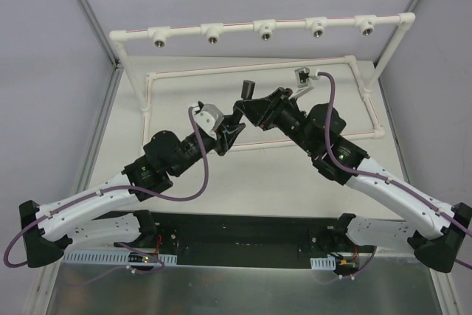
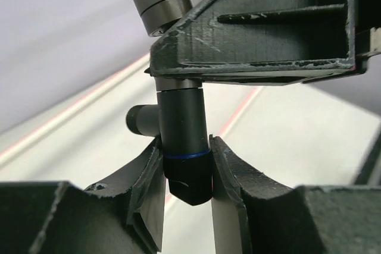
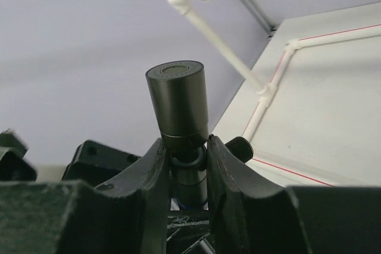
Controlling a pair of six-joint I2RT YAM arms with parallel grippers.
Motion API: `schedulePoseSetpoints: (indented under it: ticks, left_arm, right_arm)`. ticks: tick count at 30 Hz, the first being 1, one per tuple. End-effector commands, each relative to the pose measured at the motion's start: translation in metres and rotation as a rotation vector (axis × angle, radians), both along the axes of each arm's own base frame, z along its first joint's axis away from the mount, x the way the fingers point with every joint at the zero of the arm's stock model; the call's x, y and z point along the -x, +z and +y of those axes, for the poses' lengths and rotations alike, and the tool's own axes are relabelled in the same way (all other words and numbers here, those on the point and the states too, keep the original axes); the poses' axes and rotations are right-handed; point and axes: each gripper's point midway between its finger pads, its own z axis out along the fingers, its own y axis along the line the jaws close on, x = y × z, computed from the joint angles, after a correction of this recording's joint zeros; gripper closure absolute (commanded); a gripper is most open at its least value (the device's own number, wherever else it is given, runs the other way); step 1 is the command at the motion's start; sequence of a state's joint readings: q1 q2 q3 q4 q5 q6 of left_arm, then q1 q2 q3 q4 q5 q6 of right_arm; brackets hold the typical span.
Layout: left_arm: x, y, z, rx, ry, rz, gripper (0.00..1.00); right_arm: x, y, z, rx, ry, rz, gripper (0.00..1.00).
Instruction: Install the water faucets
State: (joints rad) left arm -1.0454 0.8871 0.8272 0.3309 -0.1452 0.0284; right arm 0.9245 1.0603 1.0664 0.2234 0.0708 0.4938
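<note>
White pipe frame [image 1: 238, 25] stands at twelve o'clock. At mid-table the right gripper [image 3: 184, 165] and left gripper [image 2: 186, 165] both pinch the T-shaped faucet [image 3: 177, 102], lifted clear. I'd guess it's a regrasp to aim it at a fitting [image 1: 265, 30].

The pale grey bench [image 1: 251, 182] carries a white pipe frame [image 1: 221, 69]. Its red-striped rectangular base loop lies flat on the bench, ringing the spot below the left end effector [image 1: 237, 114] and the right end effector [image 1: 248, 101].
</note>
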Motion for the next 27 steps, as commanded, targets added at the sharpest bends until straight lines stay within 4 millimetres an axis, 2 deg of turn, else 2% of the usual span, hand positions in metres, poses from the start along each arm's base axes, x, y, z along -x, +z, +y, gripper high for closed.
schedulePoseSetpoints:
  ticks: [1,3,6,11,13,16,21,24,27]
  left_arm:
    - [-0.028,0.035,0.015,-0.199,0.149,-0.285,1.00]
    - [-0.037,0.037,0.016,-0.226,0.197,-0.287,1.00]
    - [-0.036,0.043,0.019,-0.194,0.206,-0.249,1.00]
    - [-0.013,0.055,0.017,-0.031,0.104,-0.157,1.00]
    - [-0.002,0.060,0.017,0.064,0.060,-0.107,1.00]
    - [0.014,0.068,0.018,0.208,-0.016,-0.037,1.00]
    - [0.036,0.077,0.020,0.352,-0.121,0.060,1.00]
    - [0.042,0.076,0.020,0.406,-0.154,0.096,1.00]
    - [0.046,0.075,0.020,0.445,-0.176,0.120,1.00]
  right_arm:
    - [-0.050,0.018,-0.028,-0.019,-0.298,0.024,1.00]
    - [-0.056,0.016,-0.026,-0.006,-0.318,0.032,0.98]
    - [-0.059,0.016,-0.029,-0.009,-0.343,0.059,0.90]
    - [-0.043,0.025,-0.027,-0.027,-0.261,0.024,0.48]
    - [-0.028,0.032,-0.021,-0.060,-0.178,-0.020,0.39]
    - [-0.008,0.039,-0.017,-0.109,-0.077,-0.074,0.35]
    - [0.015,0.044,-0.017,-0.109,0.029,-0.105,0.34]
    - [0.037,0.049,-0.015,-0.127,0.133,-0.142,0.34]
    - [0.050,0.050,-0.014,-0.131,0.195,-0.152,0.35]
